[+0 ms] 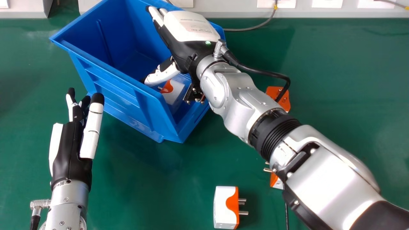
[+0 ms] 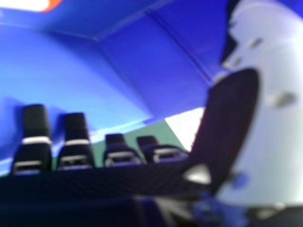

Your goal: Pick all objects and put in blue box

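Note:
My right hand (image 1: 188, 32) is over the blue box (image 1: 127, 86), its fingers relaxed toward the far rim and its thumb above the inside. In the right hand view, the right hand (image 2: 241, 123) holds nothing, with the blue box wall (image 2: 156, 61) around it. A white and orange adapter (image 1: 174, 91) lies in the box below the thumb. One adapter (image 1: 220, 207) rests on the table near the front edge. Two more, an orange-faced one (image 1: 281, 95) and another (image 1: 275, 181), are partly hidden by my right arm. My left hand (image 1: 72, 143) stays open left of the box.
The green table (image 1: 153, 179) carries the box toward its back left. Grey cables (image 1: 255, 27) and white plates (image 1: 327, 3) line the back edge. My right forearm crosses the table's right half.

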You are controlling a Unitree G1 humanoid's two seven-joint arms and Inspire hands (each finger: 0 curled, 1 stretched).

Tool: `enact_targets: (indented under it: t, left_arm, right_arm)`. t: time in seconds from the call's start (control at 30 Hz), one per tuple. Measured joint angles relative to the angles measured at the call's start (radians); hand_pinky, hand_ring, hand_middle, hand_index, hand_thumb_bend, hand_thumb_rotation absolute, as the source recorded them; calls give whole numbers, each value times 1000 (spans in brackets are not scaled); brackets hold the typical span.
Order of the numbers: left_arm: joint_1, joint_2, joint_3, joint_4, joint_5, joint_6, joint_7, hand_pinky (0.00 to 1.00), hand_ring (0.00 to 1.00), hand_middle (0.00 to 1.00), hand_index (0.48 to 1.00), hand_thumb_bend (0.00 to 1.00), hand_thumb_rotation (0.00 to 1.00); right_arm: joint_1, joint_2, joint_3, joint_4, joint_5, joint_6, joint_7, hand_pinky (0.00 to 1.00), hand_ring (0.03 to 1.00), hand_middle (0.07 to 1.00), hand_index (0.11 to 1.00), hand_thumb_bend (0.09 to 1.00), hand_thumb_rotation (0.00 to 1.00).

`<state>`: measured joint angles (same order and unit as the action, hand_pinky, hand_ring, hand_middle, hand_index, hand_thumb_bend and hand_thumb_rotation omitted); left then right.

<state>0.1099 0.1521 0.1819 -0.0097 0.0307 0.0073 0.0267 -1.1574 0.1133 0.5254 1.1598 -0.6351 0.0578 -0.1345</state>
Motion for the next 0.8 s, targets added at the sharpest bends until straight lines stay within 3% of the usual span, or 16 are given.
enact_targets:
  t: [0.23,0.6,0.8]
  left_arm:
    - [-10,1,0,2,4,5,1,995,996,982,979,605,971]
    - [-27,8,1,14,6,6,-1,996,996,984,979,598,974]
    - [-35,18,7,37,6,6,-1,996,996,984,979,589,975]
  right_arm:
    - [103,-66,-2,-228,-7,23,-3,807,1000,1000,1000,506,362]
    - [402,-175,-28,-840,-48,202,54,831,1000,1000,1000,416,260]
    - [603,-240,-85,-1181,-50,245,88,834,1000,1000,1000,406,260]
